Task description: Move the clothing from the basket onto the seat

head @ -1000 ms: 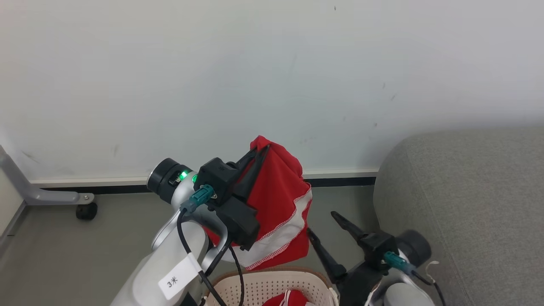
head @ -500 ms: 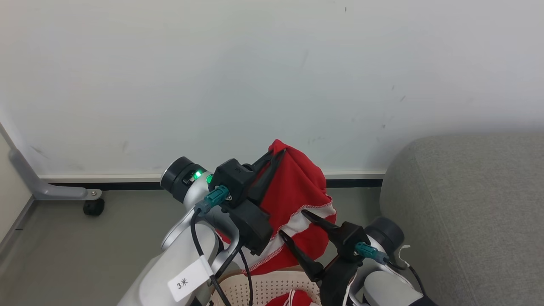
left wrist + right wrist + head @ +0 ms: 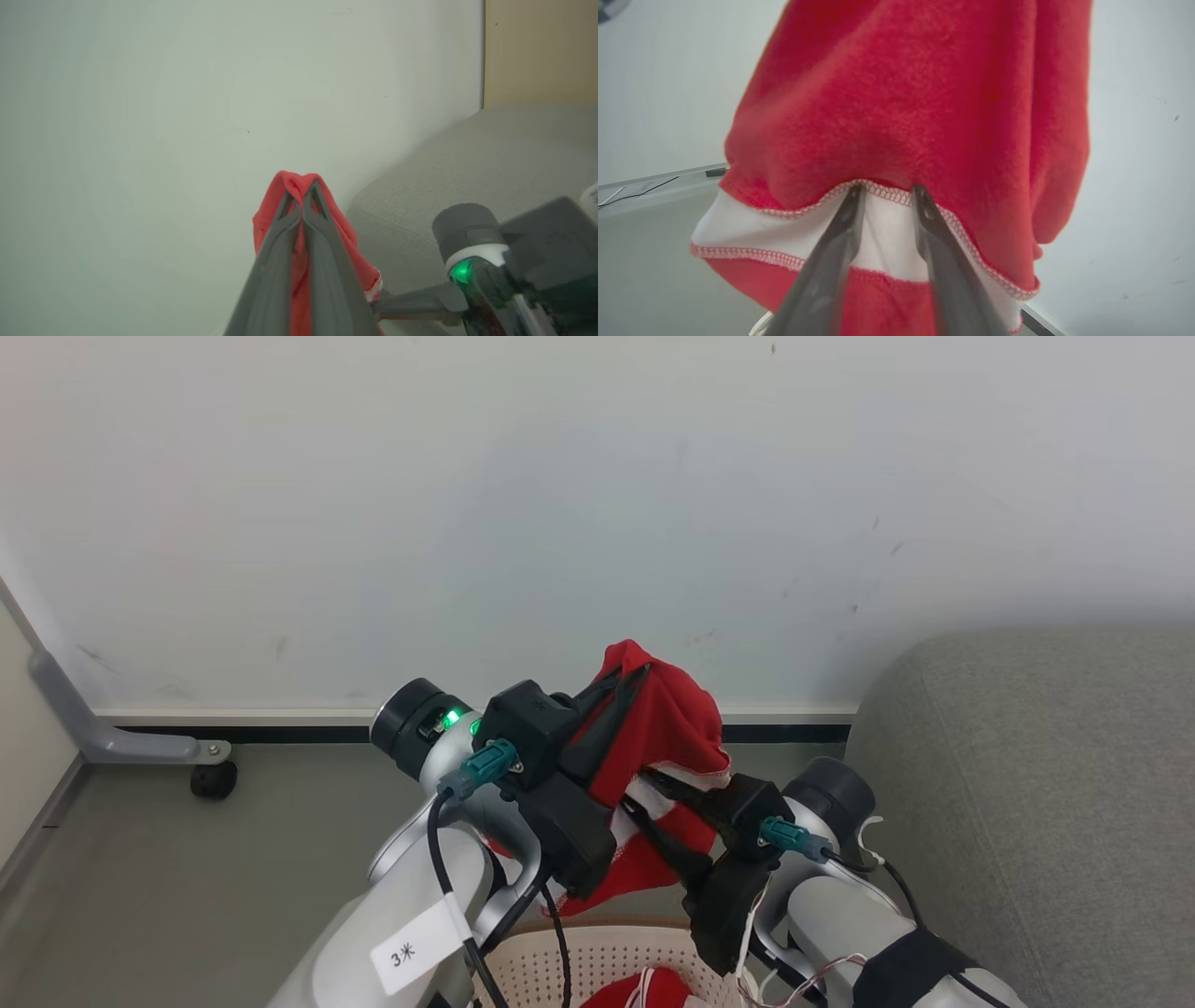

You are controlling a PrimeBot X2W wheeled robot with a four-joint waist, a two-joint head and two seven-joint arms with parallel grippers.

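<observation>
Red garment (image 3: 672,714) hangs above the basket (image 3: 597,959). My left gripper (image 3: 301,196) has its jaws closed on the top fold, so the cloth drapes free. Right gripper (image 3: 887,191) is at the white band (image 3: 742,228), fingers apart and not pinching. I judge it's lining up a second hold. More red cloth (image 3: 642,989) sits in the basket; the grey sofa (image 3: 1027,784) is to the right.

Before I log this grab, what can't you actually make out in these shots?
Basket contents: head view, mostly cut off by the bottom edge.
Seat extent: head view, cut off by the right edge.
</observation>
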